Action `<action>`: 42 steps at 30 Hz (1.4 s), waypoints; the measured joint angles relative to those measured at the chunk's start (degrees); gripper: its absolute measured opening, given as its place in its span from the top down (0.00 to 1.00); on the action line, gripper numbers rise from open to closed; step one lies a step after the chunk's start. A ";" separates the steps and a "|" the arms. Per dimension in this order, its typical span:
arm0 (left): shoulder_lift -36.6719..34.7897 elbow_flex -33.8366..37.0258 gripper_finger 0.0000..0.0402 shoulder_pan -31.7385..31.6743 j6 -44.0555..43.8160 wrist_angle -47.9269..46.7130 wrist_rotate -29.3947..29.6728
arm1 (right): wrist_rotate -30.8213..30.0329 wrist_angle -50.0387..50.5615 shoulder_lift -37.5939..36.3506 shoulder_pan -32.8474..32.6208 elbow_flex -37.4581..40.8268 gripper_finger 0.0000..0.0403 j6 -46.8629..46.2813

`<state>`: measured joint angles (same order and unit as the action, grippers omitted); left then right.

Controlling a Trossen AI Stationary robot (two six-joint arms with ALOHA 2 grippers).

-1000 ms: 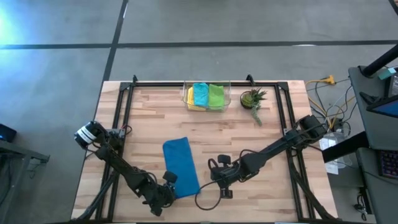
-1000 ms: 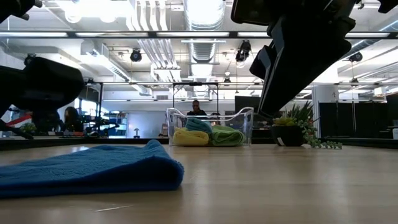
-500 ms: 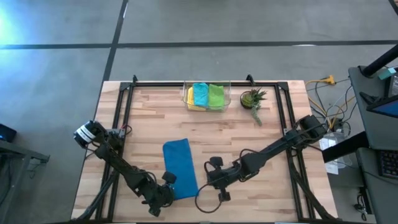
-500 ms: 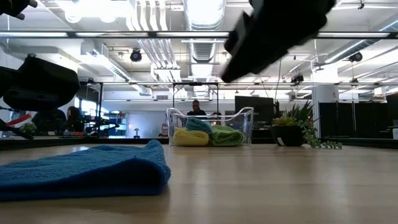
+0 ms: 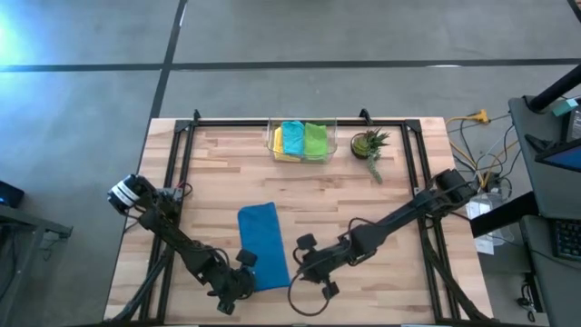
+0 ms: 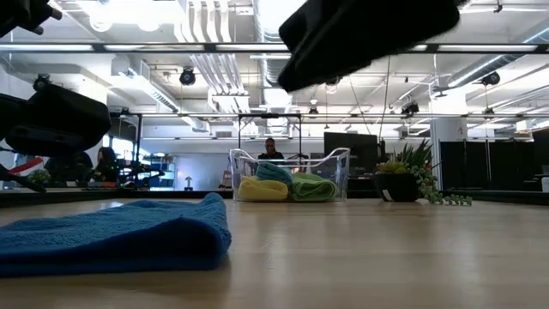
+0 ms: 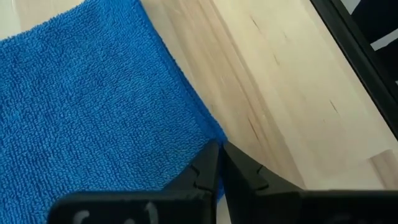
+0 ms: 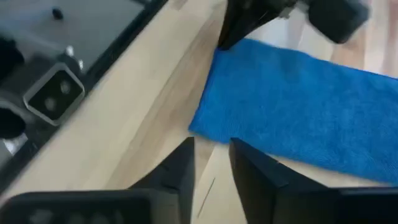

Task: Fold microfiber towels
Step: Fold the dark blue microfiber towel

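While your left gripper (image 5: pixel 243 277) stays pinched on the blue towel's (image 5: pixel 263 241) near corner on the desk (image 5: pixel 399 182), your right gripper (image 5: pixel 307 261) has moved closer, slightly open, ready to fold.

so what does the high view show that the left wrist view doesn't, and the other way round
Only the high view shows the clear bin at the table's far edge holding the yellow, teal and lime green towels, the potted plant beside it, and the right tool near the blue towel's right edge. Only the left wrist view shows the left tool shut, pinching the blue towel's corner, and the terry weave up close. Both show the blue towel lying folded on the wooden table.
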<state>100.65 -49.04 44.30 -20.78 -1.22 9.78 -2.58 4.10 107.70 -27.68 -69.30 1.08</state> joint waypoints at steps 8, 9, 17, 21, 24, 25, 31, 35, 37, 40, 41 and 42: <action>-1.56 0.04 1.00 -0.75 -1.46 1.76 0.09 | 0.02 -2.93 6.33 -0.57 -1.37 0.59 10.19; -1.68 0.04 1.00 -0.86 -1.49 2.52 0.08 | 0.03 -2.89 7.18 -0.59 -1.88 0.58 11.65; -1.85 0.04 1.00 -1.11 -3.02 5.29 -0.28 | 0.08 -3.02 10.78 -0.55 -6.29 0.59 17.00; -1.91 0.04 1.00 -1.28 -3.42 5.31 -0.28 | 3.13 -2.80 12.23 -0.55 -7.57 0.63 17.38; -1.93 0.04 1.00 -1.44 -4.27 5.48 -0.28 | 4.70 -2.69 13.44 -0.83 -8.30 0.65 17.58; -1.93 0.04 1.00 -1.48 -4.41 5.56 -0.28 | 4.72 -2.60 13.72 -0.94 -8.35 0.65 17.60; -1.98 0.04 1.00 -1.76 -4.42 6.84 -0.25 | 4.43 -3.20 15.63 -0.84 -8.37 0.69 17.60; -2.02 0.07 1.00 -1.98 -4.42 6.85 -0.24 | 3.99 -2.79 16.47 -0.34 -8.64 0.72 17.38; -2.02 0.11 1.00 -1.98 -4.42 6.85 -0.24 | 3.93 -2.45 16.51 -0.02 -8.70 0.74 16.69; -2.02 0.12 1.00 -1.98 -4.42 6.81 -0.22 | 4.06 -0.56 16.51 0.47 -8.93 0.79 14.10; -2.02 0.13 1.00 -1.98 -4.42 6.81 -0.22 | 4.22 0.19 16.48 0.57 -9.13 0.81 13.60; -2.02 0.13 1.00 -1.98 -4.42 6.81 -0.22 | 4.34 0.90 16.46 0.59 -9.35 0.84 13.34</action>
<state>98.63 -48.90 42.33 -25.19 5.58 9.56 1.76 5.00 124.16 -27.09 -78.65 14.41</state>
